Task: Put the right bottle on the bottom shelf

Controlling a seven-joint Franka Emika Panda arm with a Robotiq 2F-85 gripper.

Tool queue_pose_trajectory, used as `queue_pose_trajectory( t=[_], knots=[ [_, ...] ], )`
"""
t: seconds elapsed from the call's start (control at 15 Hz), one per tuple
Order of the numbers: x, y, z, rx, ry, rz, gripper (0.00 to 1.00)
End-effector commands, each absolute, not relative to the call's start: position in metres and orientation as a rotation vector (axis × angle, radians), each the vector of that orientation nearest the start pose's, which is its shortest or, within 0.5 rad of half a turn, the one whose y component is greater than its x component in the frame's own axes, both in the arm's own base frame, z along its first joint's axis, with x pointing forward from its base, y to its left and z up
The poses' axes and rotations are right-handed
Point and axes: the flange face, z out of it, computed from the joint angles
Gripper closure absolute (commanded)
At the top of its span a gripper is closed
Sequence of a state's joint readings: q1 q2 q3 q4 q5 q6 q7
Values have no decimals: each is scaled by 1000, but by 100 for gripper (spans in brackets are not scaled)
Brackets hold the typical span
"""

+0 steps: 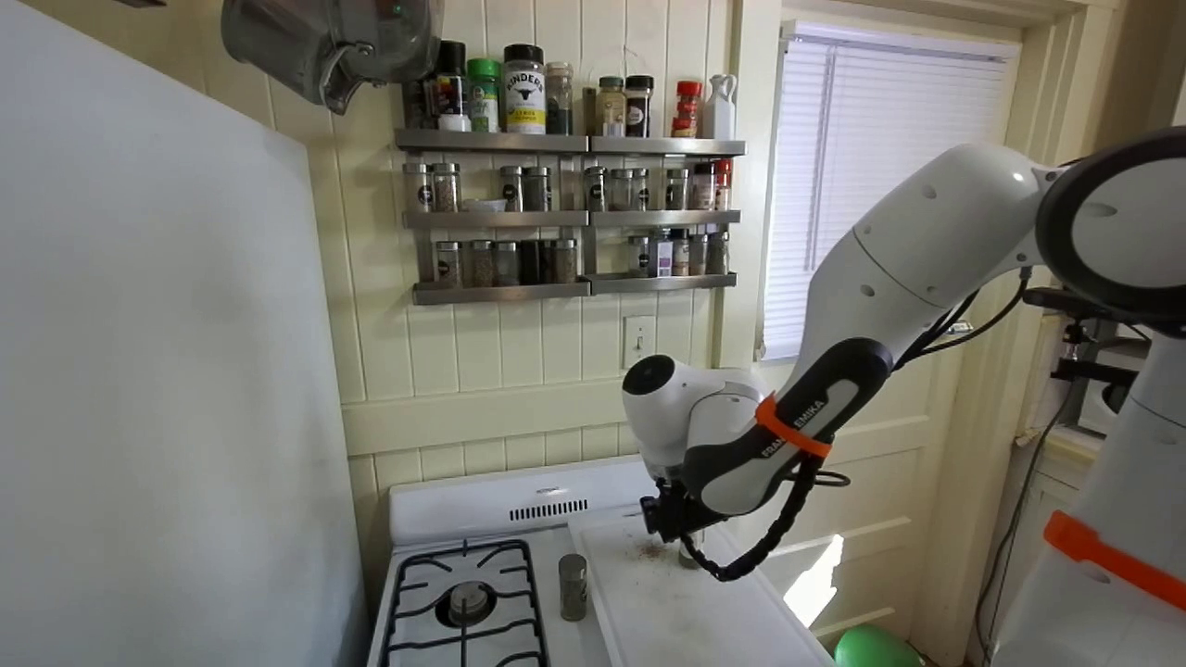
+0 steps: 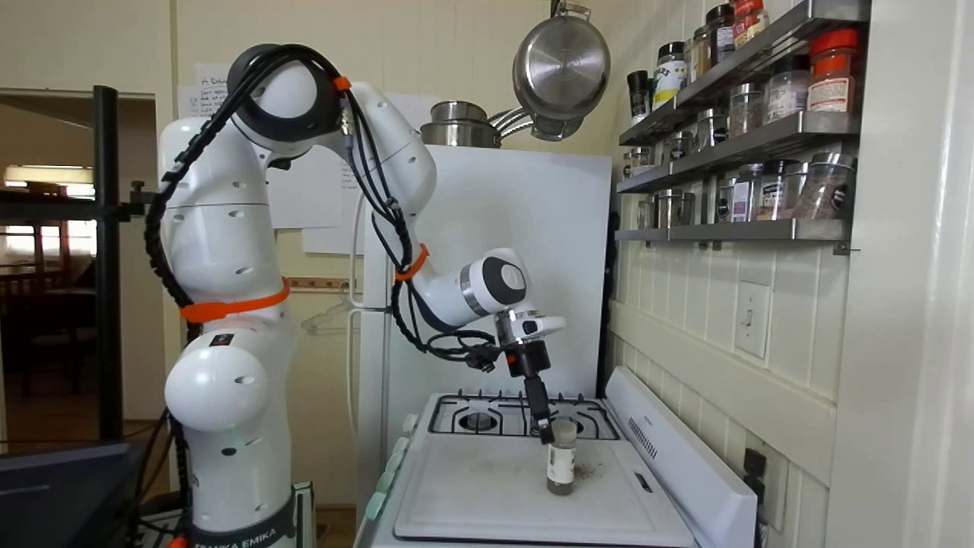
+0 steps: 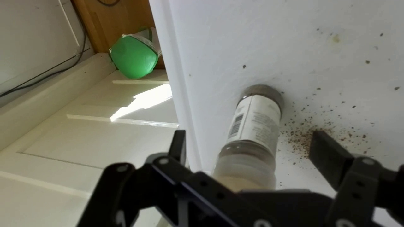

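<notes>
Jaws released, spread wide. My gripper slants down over the white stove cover. Right bottle, whitish label and clear upper part, stands upright on that cover, between my two fingers in the wrist view, a gap showing on each side of it; its top end is hidden by my own parts. In an exterior view my fingertips hang right beside its upper end; can't tell from there if they touch.

Brown specks on the cover just beside the bottle, some behind one finger of mine. Another bottle, greyish top, upright, off to the burner side of my jaws, between cover and burner grate.

Bottom shelf: on the wall, well above my jaws, two sections end to end, spice jars standing along it. Two more shelf levels higher up, also loaded.

Green object down low, well apart from my jaws, out past the finger on the door side. Bright light patch on that door.
</notes>
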State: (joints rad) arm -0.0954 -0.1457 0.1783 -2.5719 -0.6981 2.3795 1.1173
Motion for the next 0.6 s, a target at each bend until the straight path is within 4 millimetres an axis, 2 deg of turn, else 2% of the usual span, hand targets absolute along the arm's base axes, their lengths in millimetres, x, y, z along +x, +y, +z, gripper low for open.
queue_pose_trajectory(
  t=[0.0, 0.53],
  knots=[
    [436, 33, 303, -3426, 916, -467, 0],
    [437, 31, 293, -3404, 1039, -518, 0]
  ],
)
